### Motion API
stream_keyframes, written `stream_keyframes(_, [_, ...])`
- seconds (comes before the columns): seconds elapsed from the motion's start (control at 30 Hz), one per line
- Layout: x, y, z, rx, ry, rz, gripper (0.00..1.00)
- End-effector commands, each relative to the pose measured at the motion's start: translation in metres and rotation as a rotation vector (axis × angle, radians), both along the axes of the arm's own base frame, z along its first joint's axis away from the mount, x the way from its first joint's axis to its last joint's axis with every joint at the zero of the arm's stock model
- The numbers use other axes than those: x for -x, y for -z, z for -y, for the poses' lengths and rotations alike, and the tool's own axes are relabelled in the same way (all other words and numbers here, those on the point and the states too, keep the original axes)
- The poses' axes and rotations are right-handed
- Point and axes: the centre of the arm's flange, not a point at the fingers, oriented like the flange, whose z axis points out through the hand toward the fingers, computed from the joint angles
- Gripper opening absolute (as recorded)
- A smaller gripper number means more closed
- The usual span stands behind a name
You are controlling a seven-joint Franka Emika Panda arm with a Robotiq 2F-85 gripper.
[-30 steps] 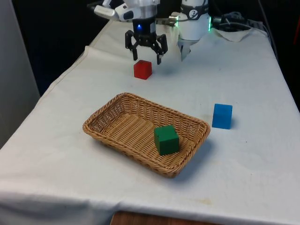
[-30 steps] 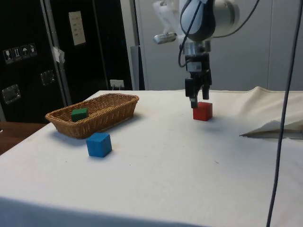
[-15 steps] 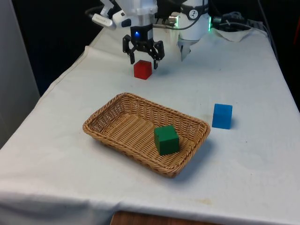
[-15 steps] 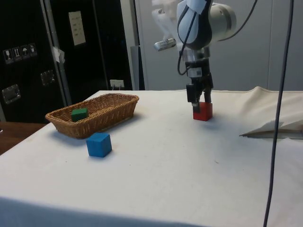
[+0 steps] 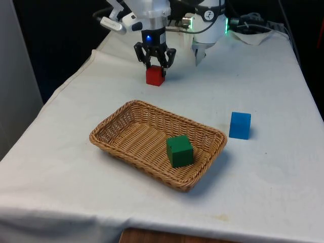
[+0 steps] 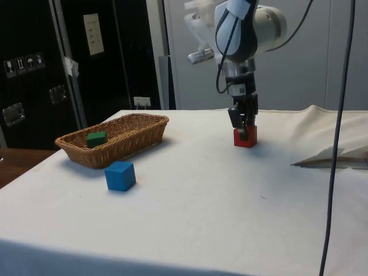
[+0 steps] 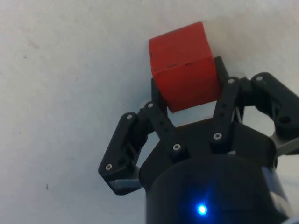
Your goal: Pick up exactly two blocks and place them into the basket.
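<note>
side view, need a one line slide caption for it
Gripper closed around the red block on the white cloth; green block in basket, blue block outside.

3 blocks: 1 red block [image 5: 154,76], 1 green block [image 5: 179,151], 1 blue block [image 5: 240,125]. 1 wicker basket [image 5: 121,134]. 1 gripper [image 5: 155,66]. Apparently 1 crumpled cloth [image 6: 336,157] at the table's edge.
</note>
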Motion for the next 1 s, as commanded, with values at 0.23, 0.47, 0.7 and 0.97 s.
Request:
stream_keyframes(0.23, [-0.002, -0.008, 0.001, -0.014, -0.001, 0.015, 0.0])
stream_keyframes(0.47, [-0.007, -0.024, 0.002, -0.032, 0.0, 0.037, 0.0])
stream_keyframes(0.7, [-0.015, -0.043, 0.002, -0.053, -0.008, 0.064, 0.0])
stream_keyframes(0.97, [-0.031, -0.067, 0.0, -0.085, -0.026, 0.086, 0.0])
